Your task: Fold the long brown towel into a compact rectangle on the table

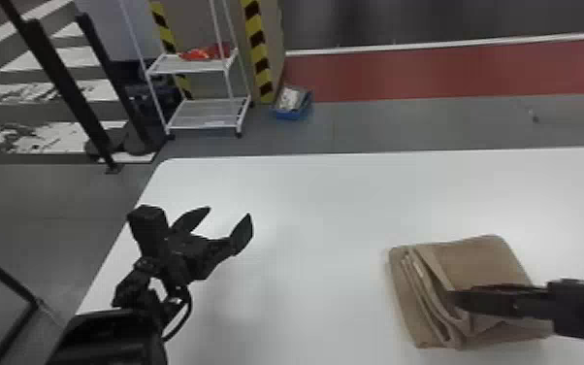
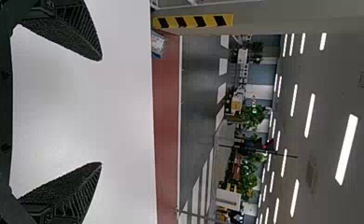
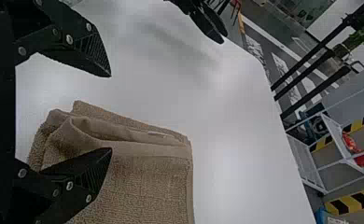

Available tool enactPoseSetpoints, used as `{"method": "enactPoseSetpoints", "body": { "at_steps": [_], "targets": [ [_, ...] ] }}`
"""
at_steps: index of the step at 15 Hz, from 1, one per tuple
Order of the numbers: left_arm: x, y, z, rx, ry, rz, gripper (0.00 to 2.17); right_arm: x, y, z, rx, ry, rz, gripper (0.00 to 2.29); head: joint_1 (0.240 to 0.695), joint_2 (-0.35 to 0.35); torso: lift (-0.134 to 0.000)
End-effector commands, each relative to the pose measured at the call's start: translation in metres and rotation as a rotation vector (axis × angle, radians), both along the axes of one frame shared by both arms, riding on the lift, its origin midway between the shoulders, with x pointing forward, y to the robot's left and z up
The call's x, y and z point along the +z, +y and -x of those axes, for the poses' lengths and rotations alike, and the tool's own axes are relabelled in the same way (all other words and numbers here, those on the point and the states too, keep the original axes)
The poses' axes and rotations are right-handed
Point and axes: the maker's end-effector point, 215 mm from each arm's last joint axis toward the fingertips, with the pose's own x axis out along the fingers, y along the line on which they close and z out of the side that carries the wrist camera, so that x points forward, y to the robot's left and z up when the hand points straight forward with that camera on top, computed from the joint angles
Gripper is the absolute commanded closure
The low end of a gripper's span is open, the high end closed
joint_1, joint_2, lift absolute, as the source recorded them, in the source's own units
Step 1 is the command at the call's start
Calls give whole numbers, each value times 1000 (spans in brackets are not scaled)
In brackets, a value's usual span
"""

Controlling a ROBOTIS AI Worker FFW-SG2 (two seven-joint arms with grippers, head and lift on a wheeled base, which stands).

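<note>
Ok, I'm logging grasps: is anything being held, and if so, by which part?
Nothing is held. The left hand is open above the table; the right hand, at the towel, is open too.

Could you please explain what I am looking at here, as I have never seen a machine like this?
This is a robot with two black arms, working at a white table. One picture comes from its head, looking forward and down; the other two come from cameras on its wrists and are turned on their side. On the table, towards the robot's right, lies a brown towel, folded into a thick bundle with layers showing along one edge. The left claw is open above the table, away from the towel. The right claw is also open, with one finger over the towel. Neither claw is gripping anything.
</note>
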Motion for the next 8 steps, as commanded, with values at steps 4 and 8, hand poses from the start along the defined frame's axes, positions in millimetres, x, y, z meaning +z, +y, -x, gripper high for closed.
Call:
{"method": "enactPoseSetpoints", "body": {
  "at_steps": [4, 8],
  "targets": [
    [-2, -3, -2, -4, 4, -2, 80, 11, -19, -10, -45, -41, -34, 289, 695, 163, -124],
    [-1, 2, -2, 4, 2, -2, 80, 36, -59, -7, -71, -144, -50, 1740, 695, 152, -124]
  ]
}}
